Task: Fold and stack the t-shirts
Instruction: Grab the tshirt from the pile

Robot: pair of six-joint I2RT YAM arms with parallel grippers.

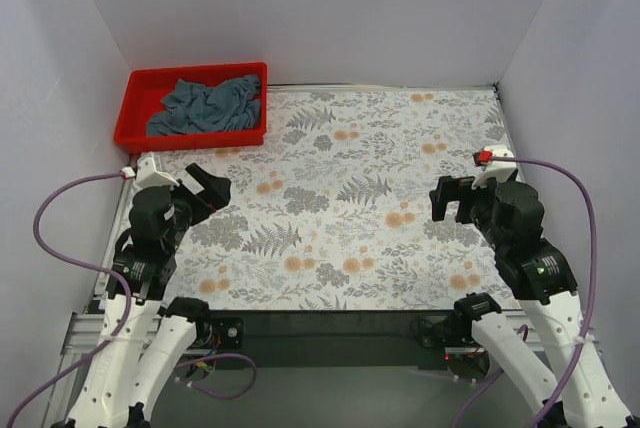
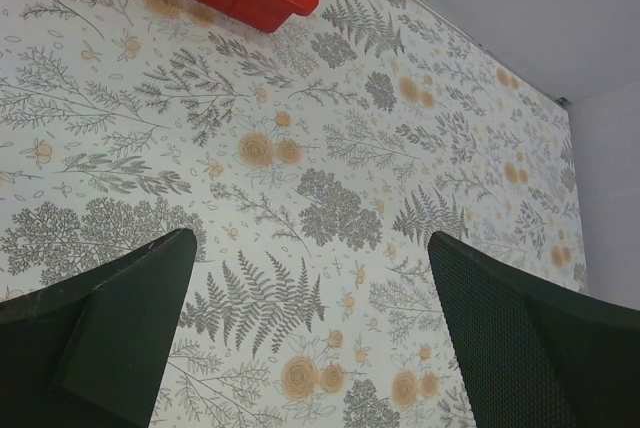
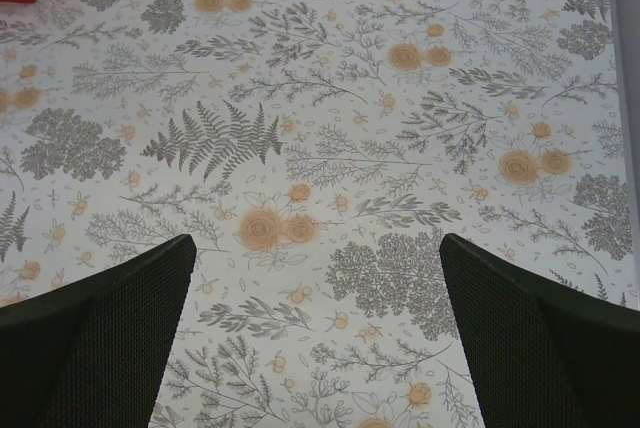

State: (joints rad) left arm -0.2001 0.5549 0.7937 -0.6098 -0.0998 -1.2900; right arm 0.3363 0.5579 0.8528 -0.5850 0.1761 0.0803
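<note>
Nothing was laid out yet, so the step was the first grab. I'd have sent the left gripper (image 2: 310,248), the one nearer the bin, over the rim to pinch one top fold and lift slowly so only a single shirt came out. It and the right gripper (image 3: 315,243) both had fingers spread wide, holding nothing, above the floral-patterned table cover (image 1: 380,178). The slate blue-grey soft fabric t-shirts (image 1: 205,105) sat as one wrinkled heap inside the red rectangular plastic bin (image 1: 190,136) at the desk's far left corner; couldn't tell how many
</note>
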